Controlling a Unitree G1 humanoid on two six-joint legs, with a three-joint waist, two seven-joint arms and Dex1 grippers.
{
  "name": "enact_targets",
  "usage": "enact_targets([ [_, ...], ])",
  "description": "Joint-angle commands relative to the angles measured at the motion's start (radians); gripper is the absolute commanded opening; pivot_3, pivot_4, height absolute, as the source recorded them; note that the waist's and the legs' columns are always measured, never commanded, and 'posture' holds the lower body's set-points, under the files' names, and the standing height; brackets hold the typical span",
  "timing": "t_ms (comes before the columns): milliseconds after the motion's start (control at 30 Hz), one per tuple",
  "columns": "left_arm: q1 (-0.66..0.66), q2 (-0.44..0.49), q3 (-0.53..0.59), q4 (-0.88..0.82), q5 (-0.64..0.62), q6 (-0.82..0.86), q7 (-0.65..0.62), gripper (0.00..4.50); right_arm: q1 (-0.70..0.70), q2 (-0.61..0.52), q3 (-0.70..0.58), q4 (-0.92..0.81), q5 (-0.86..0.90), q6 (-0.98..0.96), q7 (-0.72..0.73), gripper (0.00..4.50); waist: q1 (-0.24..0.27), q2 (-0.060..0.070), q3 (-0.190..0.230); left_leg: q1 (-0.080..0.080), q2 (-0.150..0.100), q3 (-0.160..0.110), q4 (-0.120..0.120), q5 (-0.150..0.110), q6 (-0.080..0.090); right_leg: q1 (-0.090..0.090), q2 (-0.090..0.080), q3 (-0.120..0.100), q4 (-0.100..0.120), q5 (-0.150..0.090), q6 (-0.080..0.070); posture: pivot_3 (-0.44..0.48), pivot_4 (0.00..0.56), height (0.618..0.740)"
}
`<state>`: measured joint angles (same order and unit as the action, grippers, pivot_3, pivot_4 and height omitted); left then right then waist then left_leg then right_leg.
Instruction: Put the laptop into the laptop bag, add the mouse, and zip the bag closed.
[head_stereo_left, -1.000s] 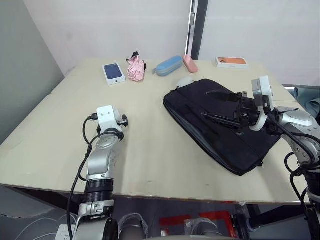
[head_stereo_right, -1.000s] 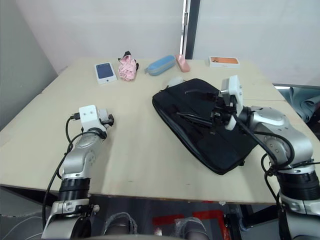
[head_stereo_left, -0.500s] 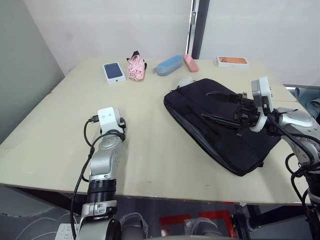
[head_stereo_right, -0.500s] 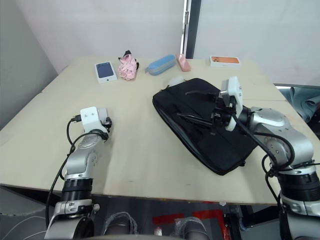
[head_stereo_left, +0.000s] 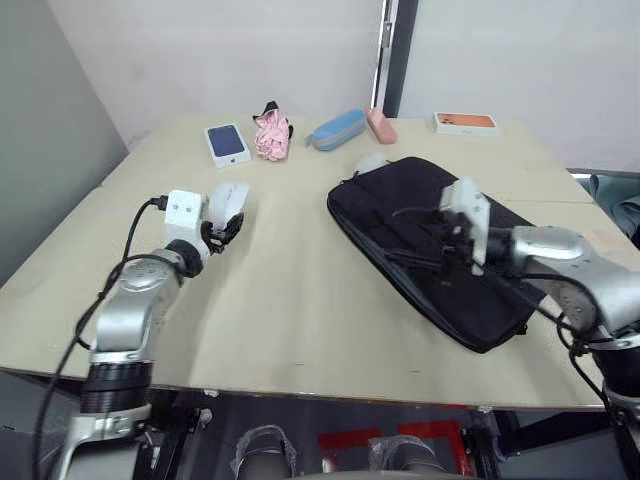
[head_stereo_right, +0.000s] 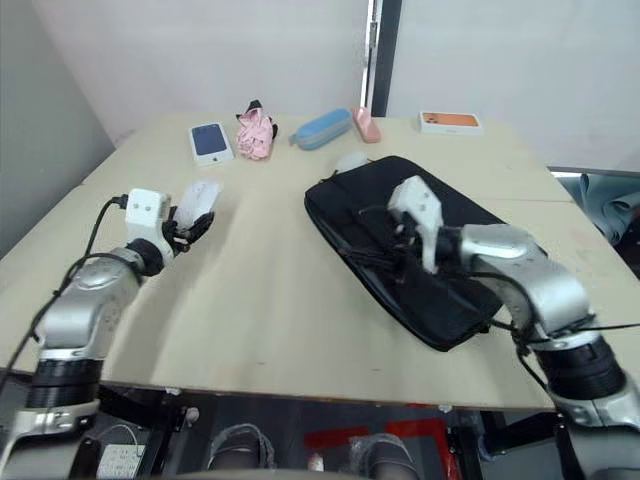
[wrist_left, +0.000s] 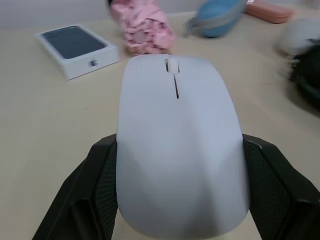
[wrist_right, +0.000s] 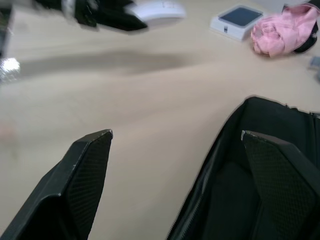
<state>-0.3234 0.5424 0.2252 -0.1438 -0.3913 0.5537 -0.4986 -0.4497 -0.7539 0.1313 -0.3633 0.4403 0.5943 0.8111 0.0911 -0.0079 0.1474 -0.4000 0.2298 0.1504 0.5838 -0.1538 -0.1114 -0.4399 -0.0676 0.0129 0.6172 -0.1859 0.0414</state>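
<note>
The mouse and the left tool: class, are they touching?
Touching. In the left wrist view, the mouse sits between the left tool's two black fingers, both pressed against its sides. The left eye view shows it held above the table.

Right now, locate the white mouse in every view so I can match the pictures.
Left eye view: mouse held in the left gripper, left of the laptop bag.
Right eye view: same, mid-left.
Left wrist view: centre, between the fingers.
Right wrist view: top, held.
Shared landmark: pink bundle.
</note>
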Motion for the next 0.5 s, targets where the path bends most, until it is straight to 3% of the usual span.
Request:
enact_targets([
  [33, 0.04, 0.088, 0.014, -0.068, -0.064, -0.004, -0.164, 2.8, -0.016, 0.024, 0.097, 0.023, -0.171, -0.047, -0.081, 4.37, 0.0, 0.0, 0.0, 0.0, 0.0, 0.0, -0.001, 0.0, 0.0, 0.0, 0.0, 0.0, 0.0, 0.0, 0.0, 0.0, 0.15, 0.74],
  [167, 0.063, 0.137, -0.002, -0.047, -0.033, -0.052, -0.214, 2.8, -0.028, 0.062, 0.157, 0.069, -0.291, -0.037, -0.145, 4.37, 0.001, 0.001, 0.0, 0.0, 0.0, 0.0, -0.001, 0.0, -0.001, 0.0, 0.0, 0.0, 0.0, 0.0, 0.0, 0.0, 0.15, 0.74],
  [367, 0.074, 0.076, -0.043, -0.076, -0.022, -0.074, -0.187, 2.8, -0.038, 0.121, 0.156, 0.115, -0.345, -0.004, -0.169, 4.37, -0.003, 0.001, 0.0, 0.001, 0.0, 0.0, -0.001, 0.0, -0.002, 0.0, 0.0, 0.001, 0.001, 0.0, 0.0, 0.0, 0.15, 0.74],
  [500, 0.085, 0.052, -0.067, -0.084, -0.007, -0.088, -0.175, 2.8, -0.047, 0.148, 0.12, 0.14, -0.338, 0.033, -0.169, 3.19, -0.004, 0.001, 0.0, 0.001, 0.0, 0.0, -0.001, 0.0, -0.002, 0.0, 0.0, 0.001, 0.002, 0.0, 0.0, 0.0, 0.15, 0.74],
])
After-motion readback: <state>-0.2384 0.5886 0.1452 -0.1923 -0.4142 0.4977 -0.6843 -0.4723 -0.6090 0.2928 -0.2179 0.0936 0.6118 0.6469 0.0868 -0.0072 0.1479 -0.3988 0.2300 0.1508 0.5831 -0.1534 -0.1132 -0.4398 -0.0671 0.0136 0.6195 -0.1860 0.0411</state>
